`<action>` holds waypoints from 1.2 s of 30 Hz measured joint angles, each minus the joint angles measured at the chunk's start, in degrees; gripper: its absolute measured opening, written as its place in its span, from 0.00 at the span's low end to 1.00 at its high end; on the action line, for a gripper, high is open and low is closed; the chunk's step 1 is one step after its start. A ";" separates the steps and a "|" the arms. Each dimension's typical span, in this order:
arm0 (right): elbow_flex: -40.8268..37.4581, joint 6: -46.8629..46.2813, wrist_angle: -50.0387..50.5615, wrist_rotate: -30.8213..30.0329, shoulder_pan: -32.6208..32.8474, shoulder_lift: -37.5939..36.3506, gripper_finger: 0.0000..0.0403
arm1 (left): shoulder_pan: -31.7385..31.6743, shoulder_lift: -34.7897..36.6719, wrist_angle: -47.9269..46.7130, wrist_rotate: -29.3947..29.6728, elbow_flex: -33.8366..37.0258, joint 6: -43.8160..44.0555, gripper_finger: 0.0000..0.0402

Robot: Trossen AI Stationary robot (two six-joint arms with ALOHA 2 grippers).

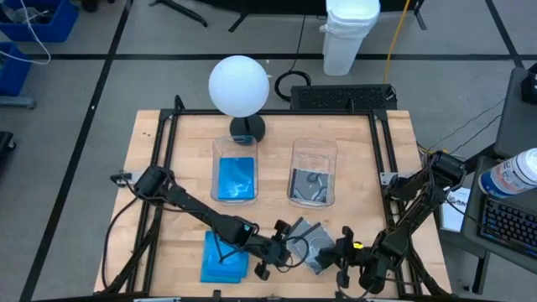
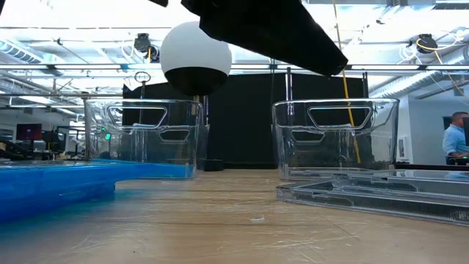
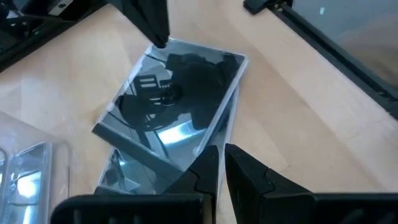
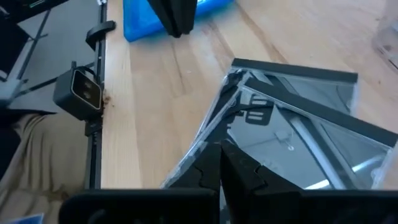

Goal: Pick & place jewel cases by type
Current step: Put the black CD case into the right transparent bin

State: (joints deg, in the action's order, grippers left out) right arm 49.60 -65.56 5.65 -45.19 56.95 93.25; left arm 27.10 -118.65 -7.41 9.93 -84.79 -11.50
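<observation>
Two clear jewel cases (image 1: pixel 309 243) lie stacked askew on the wood near the front edge, the top one (image 3: pixel 168 106) showing a dark disc. A stack of blue jewel cases (image 1: pixel 225 256) lies to their left. My left gripper (image 1: pixel 289 245) stands at the clear stack's left side. Its fingers (image 3: pixel 211 168) are nearly together, with nothing in the narrow slit. My right gripper (image 4: pixel 221 152) is shut at the stack's right side. Farther back, the left tub (image 1: pixel 216 159) holds blue cases and the right tub (image 1: pixel 294 168) holds clear ones. My right gripper's shut fingers (image 3: pixel 158 37) slant down from above, their tip at one corner (image 3: pixel 154 51) of the top clear case. Whether they touch it I cannot tell. The case lies on the one below it.
A white globe lamp (image 1: pixel 239 84) stands behind the tubs. Black frame rails (image 1: pixel 168 151) run along the table's sides, and a small camera (image 4: pixel 78 90) sits on the near rail. There is bare wood between the blue and clear stacks.
</observation>
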 joint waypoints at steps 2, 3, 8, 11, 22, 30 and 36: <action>-0.02 2.31 -1.20 0.00 0.00 0.00 0.00 | 0.04 0.00 0.19 -1.71 0.00 -0.42 0.09; -0.02 3.79 -1.61 0.00 0.00 0.00 0.00 | 0.07 0.00 0.18 -2.40 0.00 -0.52 0.09; -0.02 5.28 -1.43 -1.54 -0.04 -1.53 0.00 | 0.42 0.00 -0.05 -4.60 0.00 -0.62 0.09; 0.00 -0.92 3.84 2.93 -0.04 -4.14 0.00 | 0.83 0.00 -0.61 -4.90 0.00 -0.38 0.09; 0.00 -32.21 27.37 23.97 8.23 -13.95 0.00 | 0.83 0.00 -2.66 -5.12 0.00 -1.17 0.09; 0.00 -43.56 24.94 15.19 14.84 -14.69 0.00 | 0.56 0.00 -4.23 -5.14 0.00 -1.91 0.09; 0.00 -44.78 22.30 15.23 14.13 -9.94 0.04 | 0.31 0.00 -4.03 -4.94 0.00 -1.87 0.09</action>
State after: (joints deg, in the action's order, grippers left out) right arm 49.60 -110.34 27.95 -29.96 71.08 83.31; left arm 27.40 -118.65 -11.44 4.99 -84.79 -13.37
